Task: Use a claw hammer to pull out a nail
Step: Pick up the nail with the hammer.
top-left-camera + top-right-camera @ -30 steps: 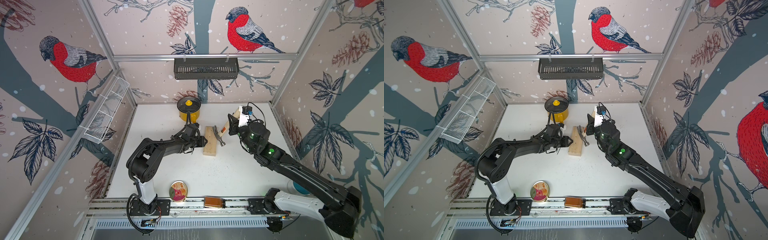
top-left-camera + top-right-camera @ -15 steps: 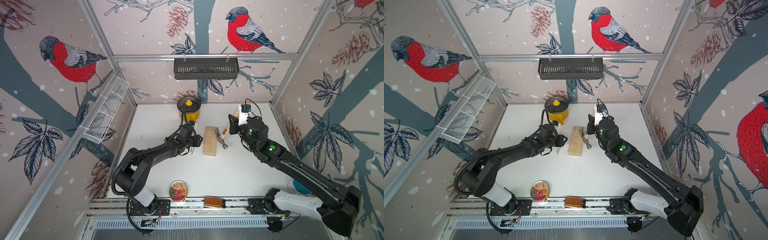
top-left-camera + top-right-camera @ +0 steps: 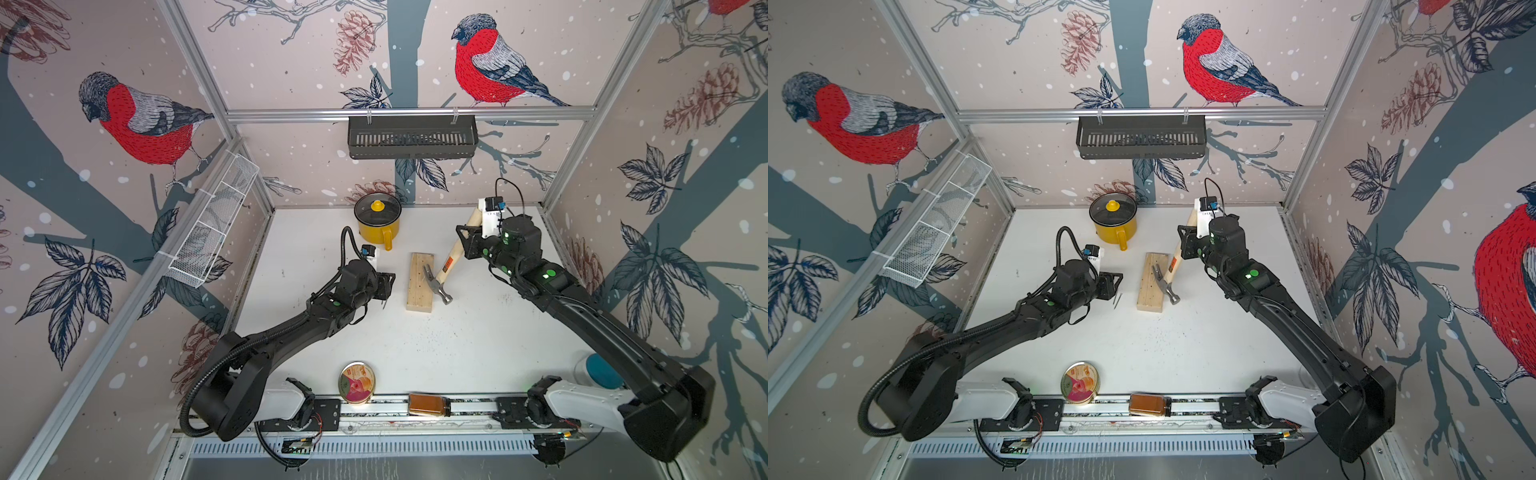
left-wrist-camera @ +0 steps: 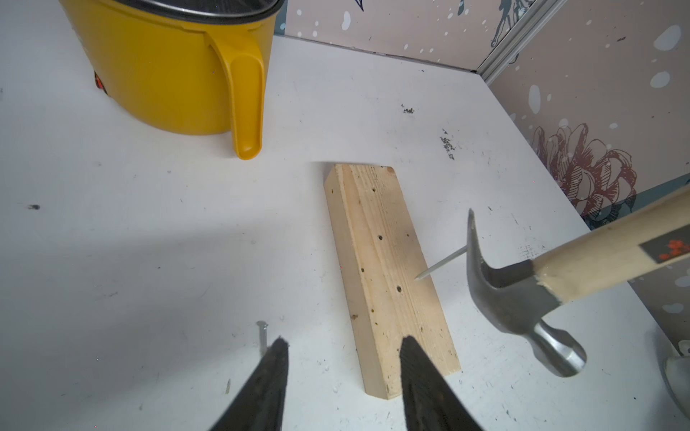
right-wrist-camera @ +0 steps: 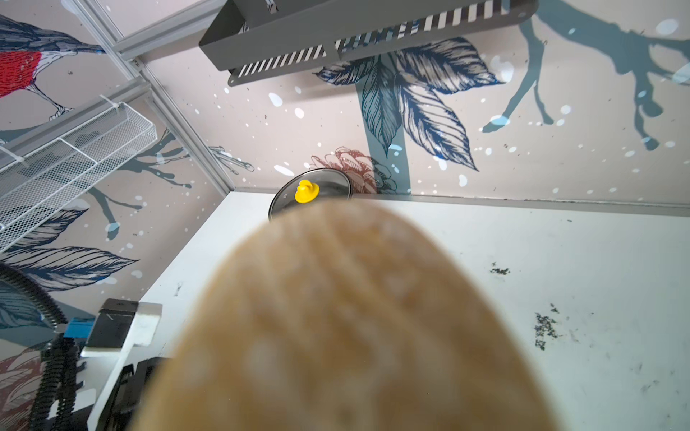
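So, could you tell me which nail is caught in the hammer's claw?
The nail slanting over the wooden block, its upper end in the hammer's claw. The other nail lies on the table by the left gripper.

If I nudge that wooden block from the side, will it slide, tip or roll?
The wooden block lies flat on its broad face, so it would probably slide rather than tip or roll. The white table looks smooth, so the block may skate or twist easily. It looks like solid, stiff timber, pocked with old nail holes, and is likely fairly light for its size.
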